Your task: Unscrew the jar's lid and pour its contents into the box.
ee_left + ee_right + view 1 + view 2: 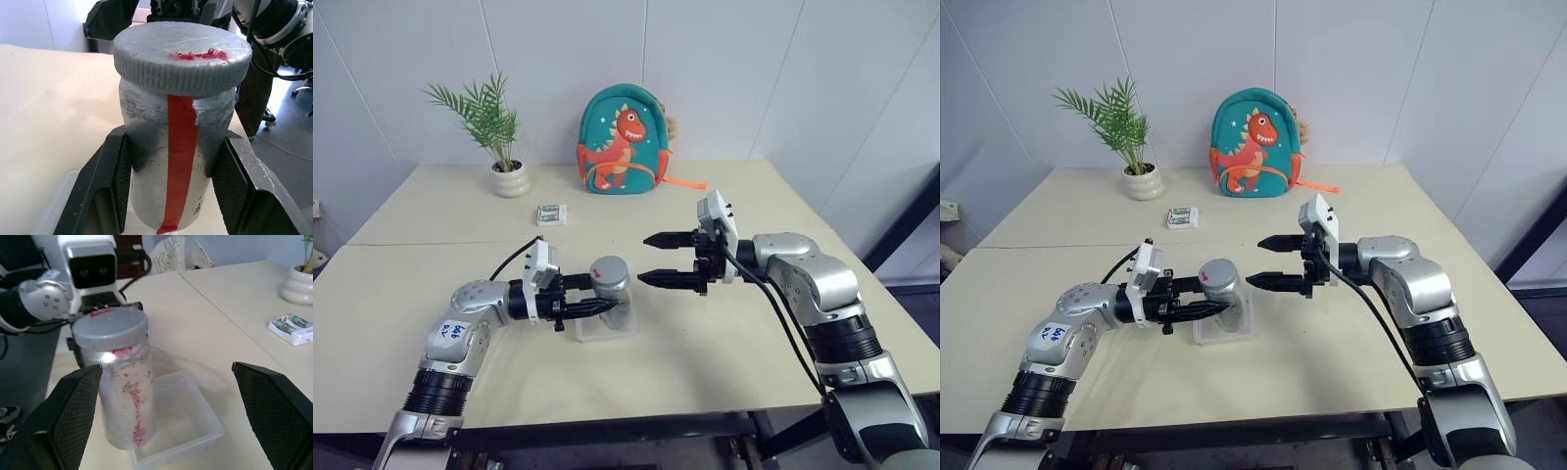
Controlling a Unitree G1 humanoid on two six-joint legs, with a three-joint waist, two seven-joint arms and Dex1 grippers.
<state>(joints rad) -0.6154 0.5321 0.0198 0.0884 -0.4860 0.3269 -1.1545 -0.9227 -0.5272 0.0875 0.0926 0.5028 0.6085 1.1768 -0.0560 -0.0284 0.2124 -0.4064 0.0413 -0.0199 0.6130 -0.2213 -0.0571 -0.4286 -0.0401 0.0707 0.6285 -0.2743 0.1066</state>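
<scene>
two grippers share the first step: the lid (182, 59) sits screwed on the jar (611, 290), so unscrewing is what i am at. my left gripper (590, 307) is clamped around the jar's body below the cap, holding it upright over the box (183, 426), which lies on the table (724, 343) under and just behind it. my right gripper (664, 260) hangs beside the jar with its fingers spread wide and holds nothing. i judge the next move needs those fingers brought around the lid's ribbed rim, closed square on it, then twisted while the left hand keeps the jar from turning. i cannot make out the contents through the jar's cloudy wall. farther back, the small packet (551, 214), the plant pot (511, 179) and the backpack (623, 140) stand well apart.
</scene>
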